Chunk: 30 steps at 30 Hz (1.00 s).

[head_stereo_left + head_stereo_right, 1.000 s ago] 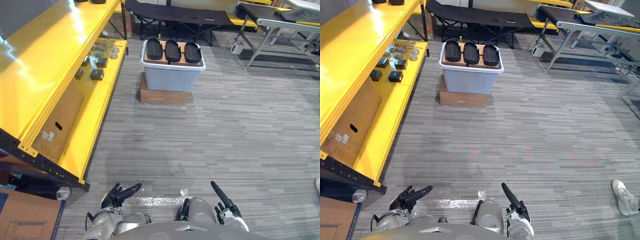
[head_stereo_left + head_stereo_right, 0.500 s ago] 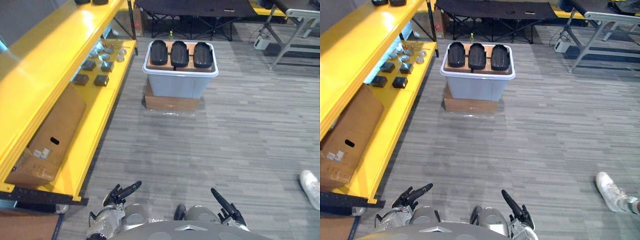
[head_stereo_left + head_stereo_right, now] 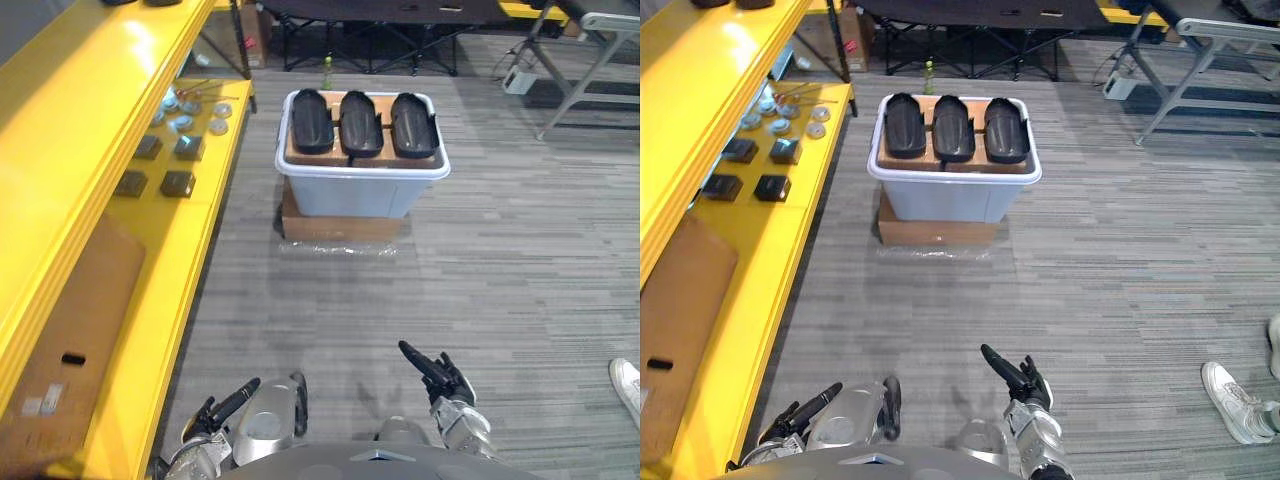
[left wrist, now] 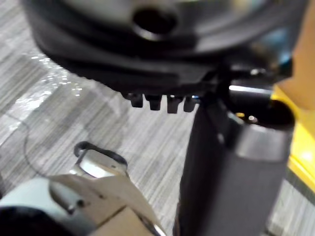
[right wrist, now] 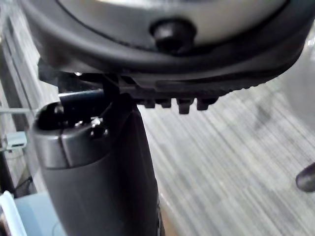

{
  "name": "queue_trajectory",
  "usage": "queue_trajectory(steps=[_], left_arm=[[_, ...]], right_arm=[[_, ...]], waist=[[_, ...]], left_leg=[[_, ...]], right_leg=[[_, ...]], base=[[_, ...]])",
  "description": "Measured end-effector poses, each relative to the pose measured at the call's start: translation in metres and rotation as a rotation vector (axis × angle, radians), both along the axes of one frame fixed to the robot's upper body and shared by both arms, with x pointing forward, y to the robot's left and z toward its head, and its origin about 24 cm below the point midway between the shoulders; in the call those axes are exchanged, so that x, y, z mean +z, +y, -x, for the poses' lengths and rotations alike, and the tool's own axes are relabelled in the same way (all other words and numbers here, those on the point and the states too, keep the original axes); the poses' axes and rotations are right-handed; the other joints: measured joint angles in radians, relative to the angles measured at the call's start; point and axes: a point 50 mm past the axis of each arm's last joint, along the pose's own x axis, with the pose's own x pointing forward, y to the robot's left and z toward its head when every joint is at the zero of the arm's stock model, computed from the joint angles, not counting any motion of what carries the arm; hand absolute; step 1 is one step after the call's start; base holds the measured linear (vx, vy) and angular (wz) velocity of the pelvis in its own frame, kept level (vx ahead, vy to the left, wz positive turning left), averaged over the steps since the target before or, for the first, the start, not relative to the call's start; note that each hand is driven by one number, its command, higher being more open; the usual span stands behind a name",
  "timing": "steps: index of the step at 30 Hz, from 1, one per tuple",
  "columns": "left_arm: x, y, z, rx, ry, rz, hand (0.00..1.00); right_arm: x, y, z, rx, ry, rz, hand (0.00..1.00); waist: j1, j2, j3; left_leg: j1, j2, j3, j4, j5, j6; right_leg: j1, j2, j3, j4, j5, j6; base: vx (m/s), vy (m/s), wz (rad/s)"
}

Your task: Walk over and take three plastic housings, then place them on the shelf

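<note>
Black housings [image 3: 361, 122] lie well ahead of left robot hand [image 3: 212, 412] and right robot hand [image 3: 438, 376], both straight-fingered.

Bright, even light falls from overhead. The yellow shelf [image 3: 120, 90] carries a pale sheen along its top towards the far end. The grey floor [image 3: 500, 280] is evenly lit, and the bin [image 3: 350, 190] throws a faint, soft shadow beneath its rim. In the left wrist view, small glints speckle the floor.
</note>
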Motion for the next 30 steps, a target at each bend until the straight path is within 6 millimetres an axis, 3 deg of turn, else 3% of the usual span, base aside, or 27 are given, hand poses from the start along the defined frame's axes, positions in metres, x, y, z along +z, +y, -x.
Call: queue_trajectory(steps=[2, 4, 6, 7, 8, 9, 10, 12, 14, 15, 17, 18, 20, 21, 22, 23, 26, 30], left_arm=[[0.001, -0.005, -0.006, -0.014, -0.016, 0.008, 1.00], [0.003, -0.009, -0.019, -0.040, -0.045, 0.012, 1.00], [0.005, -0.010, -0.027, -0.030, -0.069, 0.025, 1.00], [0.005, -0.008, -0.024, 0.005, -0.067, 0.037, 1.00], [0.005, -0.007, -0.024, 0.011, -0.066, 0.038, 1.00], [0.004, -0.009, -0.024, 0.032, -0.062, 0.042, 1.00], [0.003, -0.015, -0.021, 0.053, -0.063, 0.066, 1.00], [0.002, -0.022, -0.021, 0.092, -0.069, 0.100, 1.00], [0.003, -0.022, -0.023, 0.150, -0.094, 0.119, 1.00], [0.003, -0.022, -0.023, 0.173, -0.102, 0.121, 1.00], [0.002, -0.023, -0.022, 0.174, -0.100, 0.123, 1.00], [0.002, -0.024, -0.022, 0.170, -0.098, 0.125, 1.00], [0.002, -0.026, -0.022, 0.159, -0.092, 0.131, 1.00], [0.001, -0.027, -0.021, 0.151, -0.083, 0.136, 1.00], [0.000, -0.029, -0.019, 0.153, -0.076, 0.142, 1.00], [-0.001, -0.026, -0.016, 0.172, -0.069, 0.141, 1.00], [0.002, -0.018, -0.022, 0.163, -0.082, 0.115, 1.00], [0.004, -0.014, -0.028, 0.130, -0.085, 0.089, 1.00]], right_arm=[[-0.001, 0.001, 0.000, 0.012, 0.010, 0.006, 1.00], [0.002, 0.001, -0.008, 0.013, -0.011, 0.015, 1.00], [0.000, 0.001, -0.003, 0.011, 0.004, 0.013, 1.00], [-0.006, 0.003, 0.009, 0.005, 0.041, 0.003, 1.00], [-0.006, 0.004, 0.011, 0.008, 0.046, 0.002, 1.00], [-0.009, -0.002, 0.024, 0.007, 0.078, 0.016, 1.00], [-0.010, -0.007, 0.030, -0.021, 0.090, 0.021, 1.00], [-0.009, -0.013, 0.031, -0.043, 0.089, 0.028, 1.00], [-0.010, -0.016, 0.035, -0.070, 0.102, 0.029, 1.00], [-0.010, -0.020, 0.038, -0.081, 0.110, 0.038, 1.00], [-0.011, -0.024, 0.045, -0.082, 0.137, 0.059, 1.00], [-0.011, -0.027, 0.047, -0.096, 0.140, 0.062, 1.00], [-0.009, -0.028, 0.040, -0.105, 0.121, 0.060, 1.00], [-0.008, -0.028, 0.036, -0.103, 0.106, 0.063, 1.00], [-0.007, -0.029, 0.034, -0.102, 0.096, 0.070, 1.00], [-0.008, -0.020, 0.030, -0.093, 0.085, 0.053, 1.00], [-0.007, -0.010, 0.021, -0.019, 0.073, 0.056, 1.00], [0.001, -0.008, 0.005, 0.028, -0.010, 0.065, 1.00]], waist=[[-0.011, 0.023, -0.008], [-0.012, 0.041, -0.012], [-0.011, 0.019, -0.012], [-0.011, -0.015, -0.015], [-0.011, -0.023, -0.017], [-0.017, -0.009, -0.022], [-0.016, 0.014, -0.043], [-0.019, 0.042, -0.050], [-0.021, 0.052, -0.047], [-0.030, 0.060, -0.029], [-0.028, 0.069, -0.022], [-0.021, 0.070, -0.022], [-0.015, 0.072, -0.022], [-0.013, 0.078, -0.025], [-0.009, 0.086, -0.028], [0.001, 0.064, -0.029], [0.017, 0.025, -0.018], [0.014, 0.007, -0.015]], left_leg=[[0.066, 0.026, 0.002, -0.065, 0.000, -0.001], [0.088, 0.056, 0.002, -0.100, -0.001, -0.026], [0.121, 0.059, -0.001, -0.107, -0.029, -0.078], [0.164, 0.042, -0.011, -0.099, -0.060, -0.126], [0.169, 0.036, -0.016, -0.098, -0.068, -0.133], [0.192, 0.050, -0.048, -0.083, -0.107, -0.149], [0.186, 0.085, -0.052, -0.084, -0.127, -0.169], [0.158, 0.131, -0.074, -0.009, -0.146, -0.180], [0.026, 0.174, -0.124, 0.264, -0.108, -0.206], [-0.046, 0.217, -0.123, 0.444, -0.048, -0.211], [-0.094, 0.254, -0.081, 0.553, -0.046, -0.214], [-0.097, 0.252, -0.032, 0.494, -0.047, -0.215], [-0.093, 0.201, 0.006, 0.256, -0.040, -0.217], [-0.074, 0.153, -0.015, 0.025, 0.025, -0.227], [-0.067, 0.135, -0.031, -0.062, 0.099, -0.197], [-0.026, 0.107, -0.009, -0.132, 0.122, -0.169], [-0.012, 0.073, 0.010, -0.175, 0.130, -0.142], [0.004, 0.043, -0.001, -0.174, 0.113, -0.123]], right_leg=[[-0.049, 0.039, -0.051, -0.151, -0.020, -0.001], [-0.108, 0.097, -0.059, -0.378, 0.013, 0.041], [-0.150, 0.122, -0.030, -0.592, 0.168, 0.037], [-0.154, 0.119, 0.012, -0.636, 0.323, 0.024], [-0.154, 0.116, 0.017, -0.632, 0.349, 0.019], [-0.157, 0.126, 0.011, -0.566, 0.348, -0.015], [-0.170, 0.147, -0.002, -0.543, 0.289, -0.021], [-0.164, 0.182, -0.033, -0.532, 0.235, -0.031], [-0.126, 0.196, -0.072, -0.538, 0.203, -0.043], [-0.052, 0.212, -0.107, -0.574, 0.191, -0.047], [0.056, 0.225, -0.141, -0.637, 0.189, -0.045], [0.100, 0.223, -0.145, -0.670, 0.194, -0.035], [0.124, 0.213, -0.143, -0.704, 0.200, -0.021], [0.116, 0.208, -0.130, -0.706, 0.199, -0.009], [0.110, 0.211, -0.120, -0.705, 0.196, -0.002], [0.110, 0.194, -0.088, -0.720, 0.200, 0.014], [0.110, 0.178, -0.068, -0.763, 0.215, 0.032], [0.131, 0.159, -0.052, -0.780, 0.217, 0.034]], base=[[0.45, 0.070, -0.08], [0.33, 0.014, -0.07], [0.39, -0.097, 0.04], [0.35, -0.199, 0.11], [0.42, -0.263, 0.35], [0.33, -0.242, 0.28], [0.32, -0.227, 0.25], [0.28, -0.205, 0.17], [0.25, -0.217, 0.47], [0.28, -0.188, 0.73], [0.28, -0.142, 0.55], [0.24, -0.054, 0.06], [0.23, 0.023, -0.10], [0.17, 0.079, -0.16], [0.22, 0.101, -0.32], [0.22, 0.082, -0.35], [0.25, 0.052, -0.24], [0.15, 0.056, -0.05]])
